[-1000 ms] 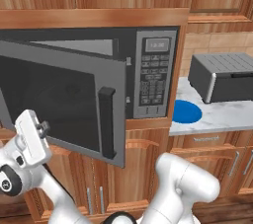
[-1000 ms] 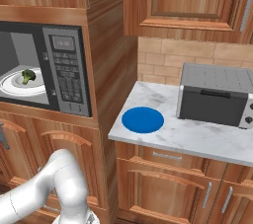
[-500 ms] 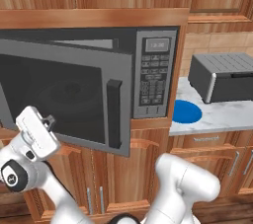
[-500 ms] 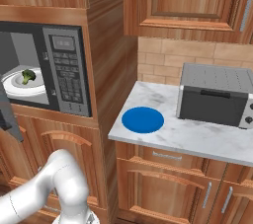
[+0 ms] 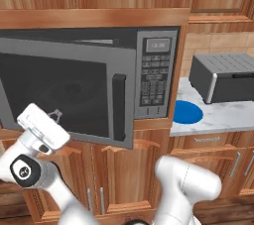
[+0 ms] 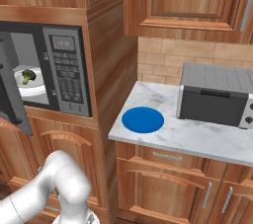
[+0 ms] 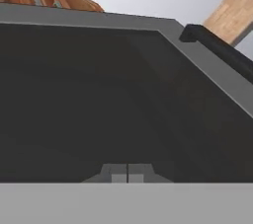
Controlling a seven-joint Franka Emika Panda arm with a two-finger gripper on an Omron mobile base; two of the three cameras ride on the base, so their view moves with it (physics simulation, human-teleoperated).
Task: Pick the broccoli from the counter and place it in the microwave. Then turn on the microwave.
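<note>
The small dark-green broccoli floret (image 6: 28, 75) lay on a white round plate (image 6: 37, 83) inside the wide grey built-in microwave (image 5: 158, 73), beyond the dark glass door (image 5: 64, 95) facing the gripper (image 7: 127, 172), whose fingers were together and empty. Judged step: closing the door; pressing the keypad (image 5: 152, 78) follows. No writing was legible.

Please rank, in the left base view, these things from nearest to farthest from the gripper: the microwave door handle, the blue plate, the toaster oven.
Taking the gripper at the lower left, against the door glass:
1. The microwave door handle, just to its right on the door.
2. The blue plate, further right on the counter.
3. The toaster oven, far right, behind the plate.
</note>
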